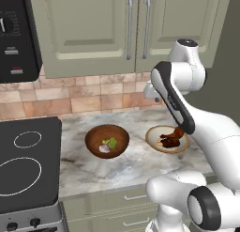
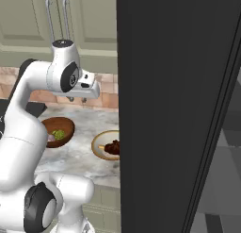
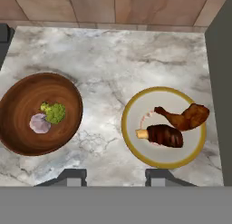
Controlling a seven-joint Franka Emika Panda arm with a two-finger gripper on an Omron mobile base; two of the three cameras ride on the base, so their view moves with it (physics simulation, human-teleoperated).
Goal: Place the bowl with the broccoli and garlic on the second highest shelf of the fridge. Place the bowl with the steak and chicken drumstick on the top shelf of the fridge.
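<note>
on the marble counter [image 3: 136, 51] sit two bowls well apart. in the hand view the brown wooden bowl [image 3: 18, 128] lies at 9 o'clock, with the broccoli [image 3: 54, 113] touching a pale garlic bulb [image 3: 40, 123]. the cream bowl with a yellow rim [image 3: 136, 148] lies at 4 o'clock, with the chicken drumstick [image 3: 186, 117] just above the steak [image 3: 164, 135]. the gripper [image 3: 115, 175] hangs above the counter, wide apart and holding nothing, between both bowls. the fridge [image 2: 174, 109] door stands at 3 o'clock in the right base view, with a black cooktop [image 1: 26, 165] at 9 o'clock in the left one.
</note>
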